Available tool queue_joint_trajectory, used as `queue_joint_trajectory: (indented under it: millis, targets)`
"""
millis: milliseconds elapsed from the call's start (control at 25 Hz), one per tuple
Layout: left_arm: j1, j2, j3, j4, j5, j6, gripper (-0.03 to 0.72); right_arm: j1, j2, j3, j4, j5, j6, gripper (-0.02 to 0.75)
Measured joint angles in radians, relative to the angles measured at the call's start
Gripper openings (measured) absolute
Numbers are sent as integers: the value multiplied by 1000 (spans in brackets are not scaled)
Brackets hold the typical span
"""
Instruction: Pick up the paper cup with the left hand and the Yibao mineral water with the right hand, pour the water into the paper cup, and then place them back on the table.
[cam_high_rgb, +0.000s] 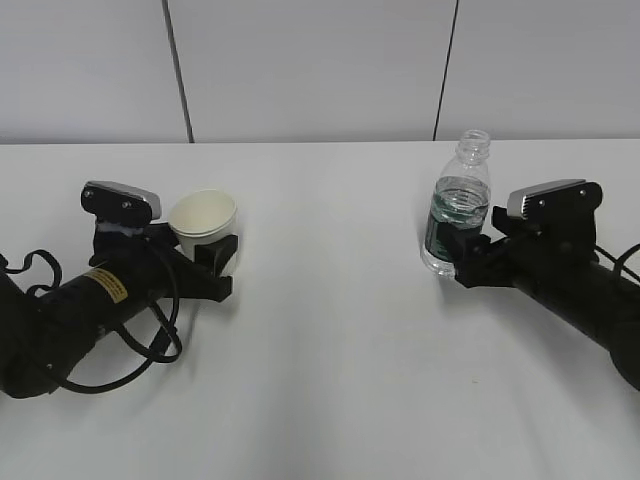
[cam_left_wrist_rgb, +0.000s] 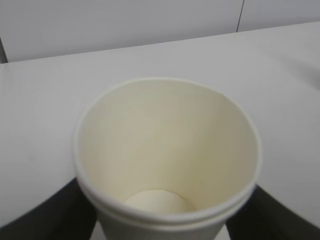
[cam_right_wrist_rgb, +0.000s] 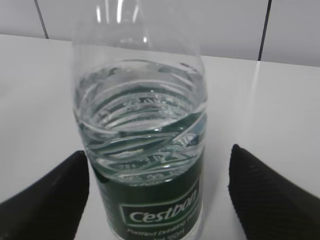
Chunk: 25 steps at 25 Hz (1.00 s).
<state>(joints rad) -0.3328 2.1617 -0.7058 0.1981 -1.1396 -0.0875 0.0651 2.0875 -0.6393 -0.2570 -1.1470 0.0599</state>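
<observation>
The cream-white paper cup stands upright between the fingers of my left gripper, which is shut on its lower wall. In the left wrist view the cup is empty, and the dark fingers press on both its sides. The Yibao mineral water bottle stands capless on the table, partly filled. My right gripper is open around its green label. The left finger touches the bottle and the right finger stands apart from it.
A grey panelled wall runs along the table's far edge. Loose black cables loop beside the left arm. Bare white tabletop lies between the two arms.
</observation>
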Motion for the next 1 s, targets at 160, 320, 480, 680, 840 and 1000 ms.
queue_joint_trajectory:
  millis: [160,320,480,680,840,1000]
  targets:
    - [0,0,0,8,0,0,452,0,53,-63,-11,0,20,648]
    - [0,0,0,14,0,0,451,0,70,-96,-35,0,41,647]
    - [0,0,0,17,0,0,451,0,84,-115,-39,0,46,647]
    - [0,0,0,28,0,0,451,0,86,-117,-44,0,47,627]
    - [0,0,0,40,0,0,451,0,86,-117,-48,0,47,566]
    - [0,0,0,56,-1,0,451,0,86,-117,-48,0,47,495]
